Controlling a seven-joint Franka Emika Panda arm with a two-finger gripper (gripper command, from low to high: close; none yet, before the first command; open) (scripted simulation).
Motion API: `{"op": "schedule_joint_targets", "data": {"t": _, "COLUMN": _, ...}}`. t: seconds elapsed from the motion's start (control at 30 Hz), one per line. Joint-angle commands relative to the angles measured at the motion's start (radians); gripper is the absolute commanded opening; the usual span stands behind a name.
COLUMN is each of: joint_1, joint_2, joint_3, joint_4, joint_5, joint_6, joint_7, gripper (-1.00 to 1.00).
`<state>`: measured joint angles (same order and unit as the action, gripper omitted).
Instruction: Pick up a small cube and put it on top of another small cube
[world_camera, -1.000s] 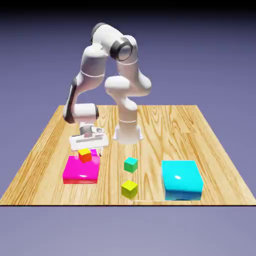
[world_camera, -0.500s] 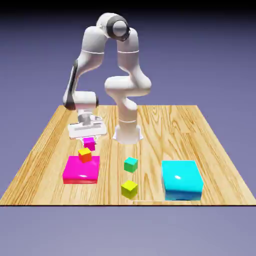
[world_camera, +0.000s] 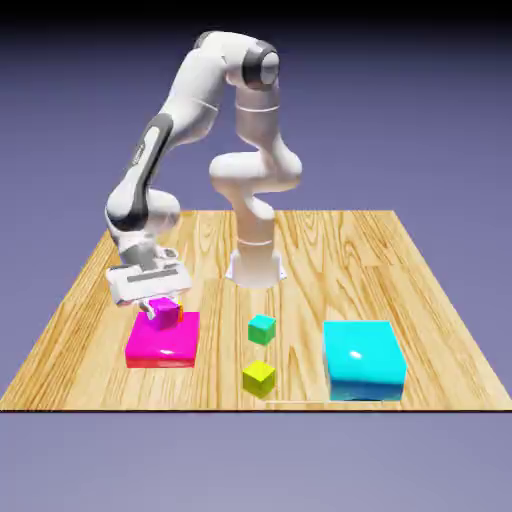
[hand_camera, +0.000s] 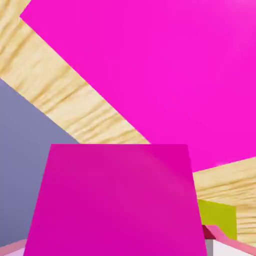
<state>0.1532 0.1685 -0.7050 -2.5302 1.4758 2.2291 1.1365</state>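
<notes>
Backdrop: plain blue-violet behind a wooden bench (world_camera: 330, 250); nothing else surrounds your work area.

Bench contents: a flat magenta block (world_camera: 165, 342) at the exterior view's left, a larger cyan block (world_camera: 364, 360) at its right, and between them a teal-green cube (world_camera: 261, 328) with an all-yellow cube (world_camera: 258, 377) nearer the front edge; an orange cube is by the magenta block's far edge.

Small cube: you have it off the bench, just above the magenta block's far edge; the small cube (world_camera: 163, 312) shows a magenta face, with a sliver of a separate orange cube behind it, in the exterior view, and fills the lower half of the hand view (hand_camera: 116, 200).

Handling: judge it light, rigid and flat-sided, so a firm pinch on two opposite faces near the middle should keep it from twisting; smooth faces could slip if you squeeze off-centre.

Fingers: the fingers (world_camera: 152, 290) are pinched on the small cube, closed as far as its width allows; the tips themselves are hidden behind it in the hand view.

Next: you will probably want to put it on the orange cube, right beside it, and line the faces up before releasing.
</notes>
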Motion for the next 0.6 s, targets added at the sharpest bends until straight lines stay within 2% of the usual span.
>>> {"op": "schedule_joint_targets", "data": {"t": 0.0, "joint_1": 0.011, "joint_2": 0.006, "joint_3": 0.036, "joint_4": 0.017, "joint_5": -0.006, "joint_6": 0.0, "joint_7": 0.028, "gripper": -1.0}}
{"op": "schedule_joint_targets", "data": {"t": 0.2, "joint_1": 0.079, "joint_2": 0.011, "joint_3": 0.222, "joint_4": 0.011, "joint_5": 0.008, "joint_6": 0.016, "joint_7": 0.257, "gripper": -1.0}}
{"op": "schedule_joint_targets", "data": {"t": 0.27, "joint_1": 0.076, "joint_2": 0.011, "joint_3": 0.222, "joint_4": 0.01, "joint_5": 0.007, "joint_6": 0.017, "joint_7": 0.26, "gripper": -1.0}}
{"op": "schedule_joint_targets", "data": {"t": 0.47, "joint_1": 0.095, "joint_2": 0.196, "joint_3": 0.298, "joint_4": 0.093, "joint_5": 0.197, "joint_6": 0.008, "joint_7": 0.156, "gripper": -1.0}}
{"op": "schedule_joint_targets", "data": {"t": 0.5, "joint_1": 0.095, "joint_2": 0.196, "joint_3": 0.298, "joint_4": 0.093, "joint_5": 0.197, "joint_6": 0.008, "joint_7": 0.156, "gripper": 1.0}}
{"op": "schedule_joint_targets", "data": {"t": 0.57, "joint_1": 0.091, "joint_2": 0.16, "joint_3": 0.283, "joint_4": 0.077, "joint_5": 0.159, "joint_6": 0.01, "joint_7": 0.177, "gripper": 1.0}}
